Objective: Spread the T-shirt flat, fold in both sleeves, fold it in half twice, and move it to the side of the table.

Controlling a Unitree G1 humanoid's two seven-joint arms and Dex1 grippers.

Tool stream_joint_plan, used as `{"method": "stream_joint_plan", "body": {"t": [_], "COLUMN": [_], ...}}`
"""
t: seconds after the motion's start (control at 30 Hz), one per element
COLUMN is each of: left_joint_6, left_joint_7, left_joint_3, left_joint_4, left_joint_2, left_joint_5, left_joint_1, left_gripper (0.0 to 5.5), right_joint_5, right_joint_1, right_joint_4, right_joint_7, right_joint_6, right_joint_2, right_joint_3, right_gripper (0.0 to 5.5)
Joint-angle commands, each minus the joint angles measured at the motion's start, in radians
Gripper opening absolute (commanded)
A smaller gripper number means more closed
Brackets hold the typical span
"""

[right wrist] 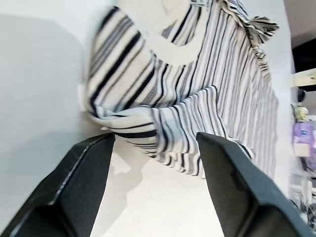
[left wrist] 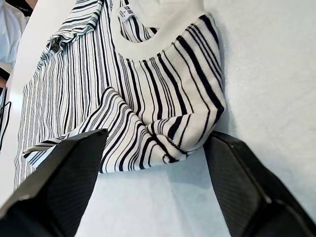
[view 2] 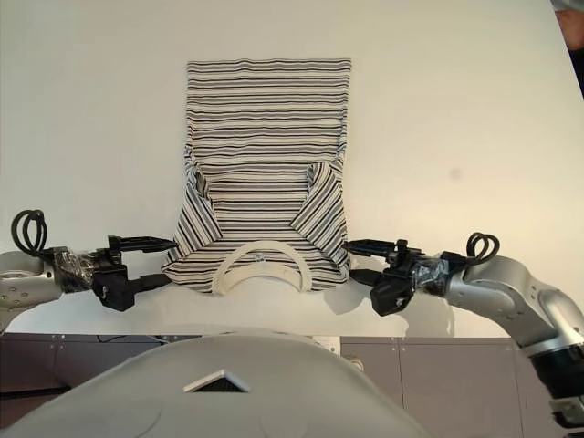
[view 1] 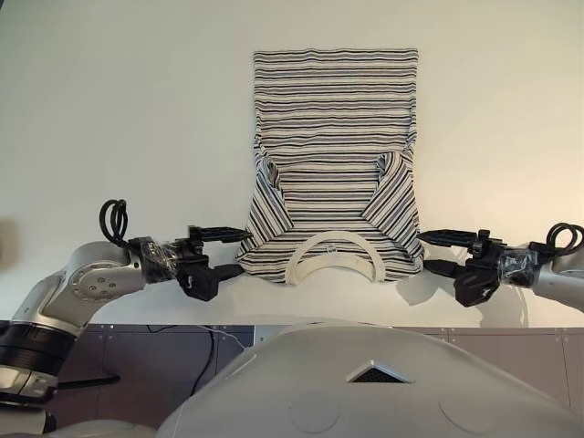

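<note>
A black-and-white striped T-shirt (view 1: 335,155) lies flat on the white table (view 1: 109,128), both sleeves folded in over the chest, its white collar (view 1: 334,257) nearest me. My left gripper (view 1: 226,252) stands open at the shirt's near left shoulder corner (left wrist: 197,118), fingers (left wrist: 64,182) either side of the edge, not closed on cloth. My right gripper (view 1: 436,253) stands open at the near right shoulder corner (right wrist: 113,98), just beside the fabric.
The table's front edge (view 1: 292,321) runs just below both grippers. Bare tabletop spreads wide to the left (view 1: 109,128) and right (view 2: 474,119) of the shirt.
</note>
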State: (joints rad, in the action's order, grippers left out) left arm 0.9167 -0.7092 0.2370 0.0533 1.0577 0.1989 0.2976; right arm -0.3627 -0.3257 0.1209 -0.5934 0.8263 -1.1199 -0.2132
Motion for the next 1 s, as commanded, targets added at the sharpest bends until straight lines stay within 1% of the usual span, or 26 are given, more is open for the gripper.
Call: {"method": "stream_joint_plan", "body": {"t": [0.03, 0.07, 0.2, 0.37, 0.5, 0.63, 0.67, 0.7, 0.73, 0.8, 0.87, 0.97, 1.0], "left_joint_6": [-0.013, -0.005, 0.027, 0.012, -0.006, -0.027, -0.036, -0.043, -0.053, -0.082, -0.166, -0.365, -0.420], "left_joint_7": [-0.009, -0.005, 0.007, 0.041, 0.053, 0.053, 0.048, 0.042, 0.038, 0.025, -0.013, -0.127, -0.182], "left_joint_3": [0.050, 0.058, 0.081, 0.081, 0.083, 0.094, 0.098, 0.102, 0.103, 0.103, 0.099, 0.111, 0.117], "left_joint_4": [0.089, 0.100, 0.121, 0.148, 0.141, 0.132, 0.127, 0.122, 0.117, 0.098, 0.045, -0.083, -0.132], "left_joint_2": [-0.039, -0.044, -0.051, -0.063, -0.074, -0.080, -0.079, -0.078, -0.076, -0.074, -0.059, -0.002, 0.036], "left_joint_5": [0.100, 0.105, 0.117, 0.133, 0.137, 0.126, 0.118, 0.111, 0.103, 0.075, -0.010, -0.185, -0.252], "left_joint_1": [-0.019, -0.023, -0.020, -0.001, 0.001, 0.005, 0.007, 0.007, 0.010, 0.025, 0.066, 0.124, 0.155], "left_gripper": [3.30, 3.21, 2.47, 1.56, 1.02, 0.38, 0.28, 0.12, 0.10, 0.10, 0.10, 0.10, 0.10], "right_joint_5": [-0.030, -0.040, -0.080, -0.131, -0.164, -0.172, -0.177, -0.178, -0.177, -0.150, -0.061, 0.186, 0.303], "right_joint_1": [0.045, 0.067, 0.102, 0.131, 0.149, 0.154, 0.153, 0.149, 0.147, 0.149, 0.149, 0.108, 0.078], "right_joint_4": [-0.016, -0.023, -0.072, -0.130, -0.154, -0.172, -0.175, -0.177, -0.178, -0.180, -0.169, -0.080, -0.016], "right_joint_7": [-0.061, -0.062, -0.041, -0.011, 0.009, 0.019, 0.025, 0.033, 0.037, 0.026, -0.019, -0.142, -0.212], "right_joint_6": [-0.006, -0.006, 0.012, 0.073, 0.145, 0.136, 0.132, 0.127, 0.122, 0.105, 0.058, -0.078, -0.143], "right_joint_2": [0.026, 0.048, 0.080, 0.085, 0.099, 0.105, 0.106, 0.107, 0.109, 0.107, 0.097, 0.067, 0.029], "right_joint_3": [-0.060, -0.074, -0.091, -0.101, -0.125, -0.127, -0.125, -0.119, -0.116, -0.120, -0.132, -0.163, -0.180], "right_gripper": [3.09, 3.09, 3.09, 2.12, 1.48, 0.71, 0.57, 0.30, 0.14, 0.14, 0.14, 0.14, 0.14]}}
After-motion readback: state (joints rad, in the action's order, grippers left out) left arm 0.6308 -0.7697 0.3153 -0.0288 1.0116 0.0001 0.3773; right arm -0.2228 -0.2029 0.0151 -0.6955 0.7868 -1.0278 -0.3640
